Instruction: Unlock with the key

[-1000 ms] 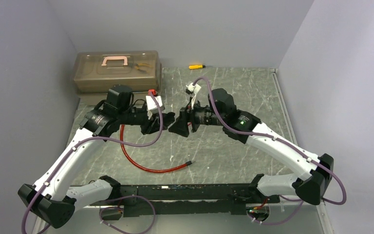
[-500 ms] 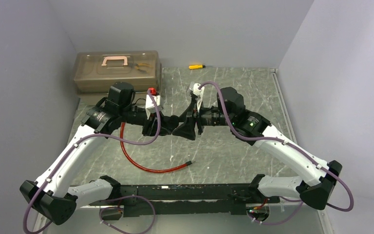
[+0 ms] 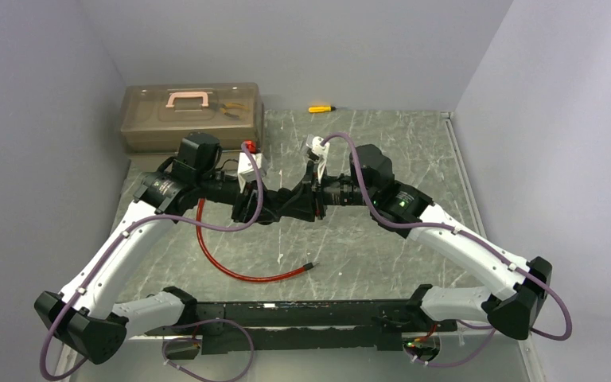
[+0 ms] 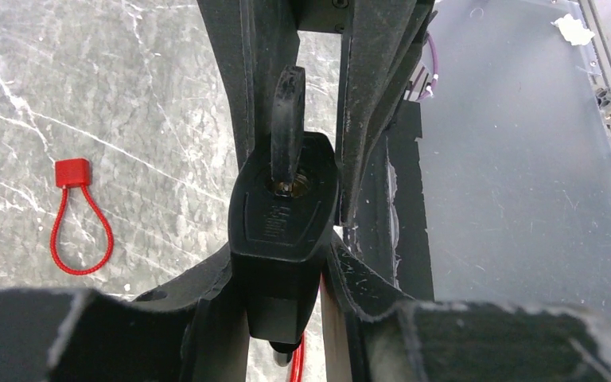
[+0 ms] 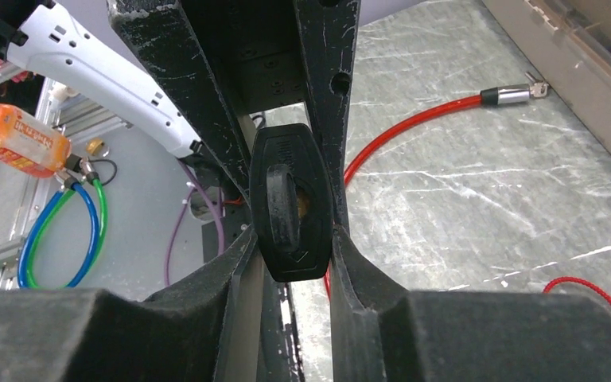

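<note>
Grey marbled tabletop (image 3: 382, 143), two claws meeting nose to nose above its middle, key already in the lock.

Right claw (image 5: 290, 239) is pinching the black lock body (image 5: 275, 199). Left claw (image 4: 282, 267) is pressed tight on the black lock body (image 4: 282, 227), which is held off the surface. In the overhead view the lock sits at 9 o'clock from the right claw, and its long axis runs 3-to-9, between the claws. The next move is probably the left claw letting go while the right claw keeps hold. Red cable (image 3: 231, 267) trails toward 6 o'clock, and the toolbox (image 3: 191, 111) lies at 11 o'clock.
</note>
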Available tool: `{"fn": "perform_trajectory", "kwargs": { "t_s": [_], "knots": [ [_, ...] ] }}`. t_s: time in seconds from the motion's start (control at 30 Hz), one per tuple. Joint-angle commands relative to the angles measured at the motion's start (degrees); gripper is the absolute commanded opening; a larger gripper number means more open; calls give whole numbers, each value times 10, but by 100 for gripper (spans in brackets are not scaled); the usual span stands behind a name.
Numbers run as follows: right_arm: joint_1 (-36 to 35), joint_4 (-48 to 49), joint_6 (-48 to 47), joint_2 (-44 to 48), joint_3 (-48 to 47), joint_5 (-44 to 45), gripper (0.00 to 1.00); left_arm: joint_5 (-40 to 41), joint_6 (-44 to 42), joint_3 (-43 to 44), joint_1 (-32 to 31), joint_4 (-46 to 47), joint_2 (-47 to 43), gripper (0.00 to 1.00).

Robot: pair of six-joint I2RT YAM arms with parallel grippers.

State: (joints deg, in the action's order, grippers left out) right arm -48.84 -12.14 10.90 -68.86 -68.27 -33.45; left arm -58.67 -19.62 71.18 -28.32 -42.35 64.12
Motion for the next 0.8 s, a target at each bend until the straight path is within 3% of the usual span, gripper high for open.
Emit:
{"fn": "perform_trajectory", "kwargs": {
  "t_s": [0.0, 0.1, 0.17, 0.23, 0.3, 0.53, 0.67, 0.77],
  "knots": [
    [1, 100, 38, 25, 32, 44, 0, -27, -10, 24, -10, 17, -4, 9],
    [1, 117, 46, 33, 44, 56, 0, 5, -7, 25, -11, 16, -8, 40],
    [1, 118, 48, 40, 51, 61, 0, 33, -7, 24, -11, 12, -14, 51],
    [1, 118, 49, 48, 56, 69, 0, 60, -13, 21, -11, 2, -23, 77],
    [1, 118, 46, 55, 56, 78, 0, 81, -20, 12, -8, -10, -33, 87],
    [1, 115, 44, 71, 46, 84, 0, 94, -20, -90, 13, -2, -85, 91],
    [1, 118, 53, 74, 48, 78, 0, 138, 6, -123, 16, 58, -101, 92],
    [1, 138, 56, 75, 48, 78, 0, 126, 15, -125, 16, 110, -103, 88]
  ]
}}
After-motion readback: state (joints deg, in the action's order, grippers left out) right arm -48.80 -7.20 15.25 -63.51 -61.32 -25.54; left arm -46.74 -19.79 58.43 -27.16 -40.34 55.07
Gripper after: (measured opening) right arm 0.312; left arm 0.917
